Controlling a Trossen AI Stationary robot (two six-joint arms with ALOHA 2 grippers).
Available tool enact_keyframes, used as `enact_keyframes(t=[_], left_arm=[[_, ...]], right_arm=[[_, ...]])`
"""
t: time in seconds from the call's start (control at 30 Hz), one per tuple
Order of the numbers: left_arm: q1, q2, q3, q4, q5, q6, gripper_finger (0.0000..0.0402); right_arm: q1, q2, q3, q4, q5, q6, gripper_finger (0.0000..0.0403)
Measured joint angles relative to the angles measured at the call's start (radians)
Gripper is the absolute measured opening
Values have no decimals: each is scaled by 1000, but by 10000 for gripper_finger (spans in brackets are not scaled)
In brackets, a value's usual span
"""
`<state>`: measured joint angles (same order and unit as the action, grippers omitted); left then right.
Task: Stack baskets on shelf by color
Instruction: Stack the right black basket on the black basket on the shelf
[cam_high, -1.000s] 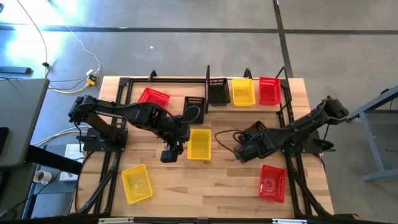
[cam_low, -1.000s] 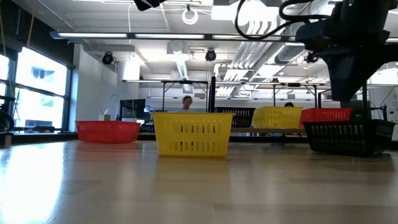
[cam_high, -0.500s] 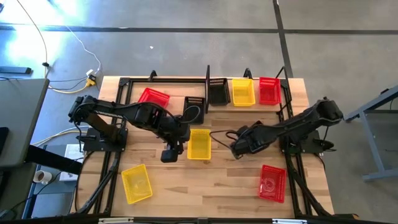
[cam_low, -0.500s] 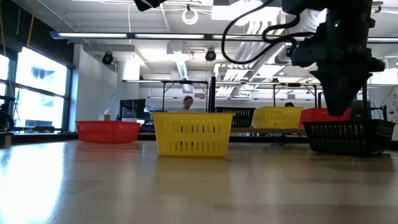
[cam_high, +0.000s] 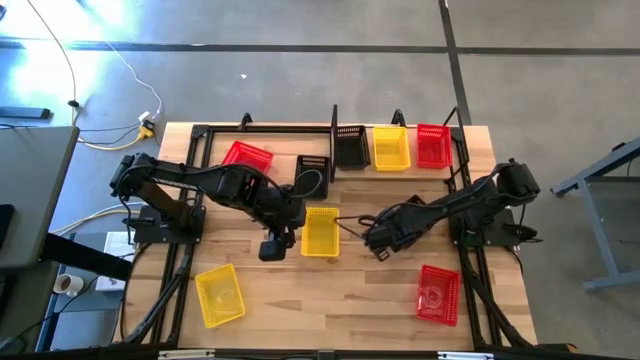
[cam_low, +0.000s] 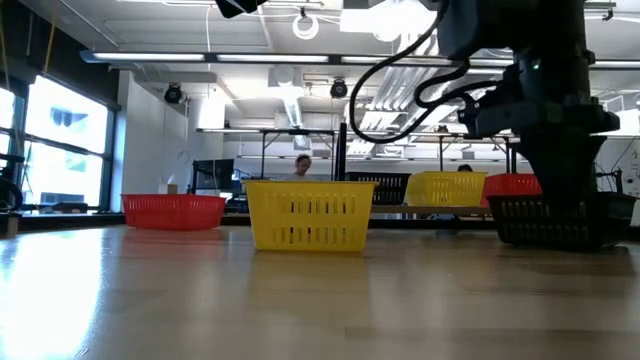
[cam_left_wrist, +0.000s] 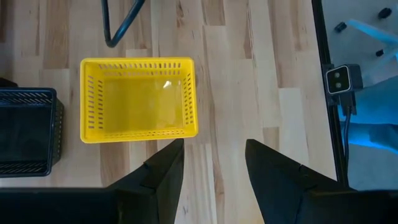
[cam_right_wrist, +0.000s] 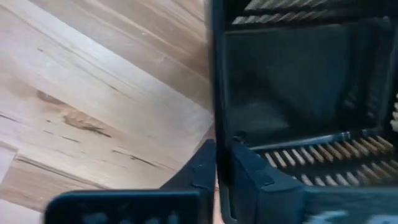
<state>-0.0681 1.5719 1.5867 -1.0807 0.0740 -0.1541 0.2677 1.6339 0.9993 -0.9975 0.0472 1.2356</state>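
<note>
My right gripper (cam_low: 563, 195) reaches down into a black basket (cam_low: 560, 222) that stands on its base on the table, right of the middle yellow basket (cam_high: 320, 231). In the high view my right gripper (cam_high: 385, 236) covers that basket. My left gripper (cam_high: 272, 247) hangs open above bare wood just left of the yellow basket (cam_left_wrist: 138, 99), touching nothing. The shelf (cam_high: 400, 128) at the far edge holds a black (cam_high: 350, 146), a yellow (cam_high: 390, 148) and a red basket (cam_high: 432, 146) side by side. My right gripper pinches the black basket's side wall at its top rim (cam_right_wrist: 217, 134), one finger (cam_right_wrist: 200, 169) outside and one finger (cam_right_wrist: 252, 174) inside. It comes from above, pointing down. The basket stands level on the table.
Another black basket (cam_high: 312, 170) and a red one (cam_high: 246, 156) sit on the table's far left part. A yellow basket (cam_high: 219, 294) lies near the left near corner and a red one (cam_high: 438, 293) near the right near corner. Black frame rails run along both sides.
My right gripper has moved toward the table's left and come down, from well above the black basket into its top. The black basket has stayed where it was. My left arm has kept still.
</note>
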Motion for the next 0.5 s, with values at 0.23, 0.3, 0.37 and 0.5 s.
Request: enact_keyframes(t=[0.23, 0.3, 0.37, 0.5], left_arm=[[0, 0, 0, 0, 0, 0, 161], [0, 0, 0, 0, 0, 1, 161], [0, 0, 0, 0, 0, 1, 161], [2, 0, 0, 0, 0, 1, 161]], right_arm=[[3, -3, 43, 10, -2, -37, 3], [3, -3, 82, 11, 3, -79, 3], [3, -3, 129, 12, 25, -120, 2], [3, -4, 231, 8, 56, -228, 1]])
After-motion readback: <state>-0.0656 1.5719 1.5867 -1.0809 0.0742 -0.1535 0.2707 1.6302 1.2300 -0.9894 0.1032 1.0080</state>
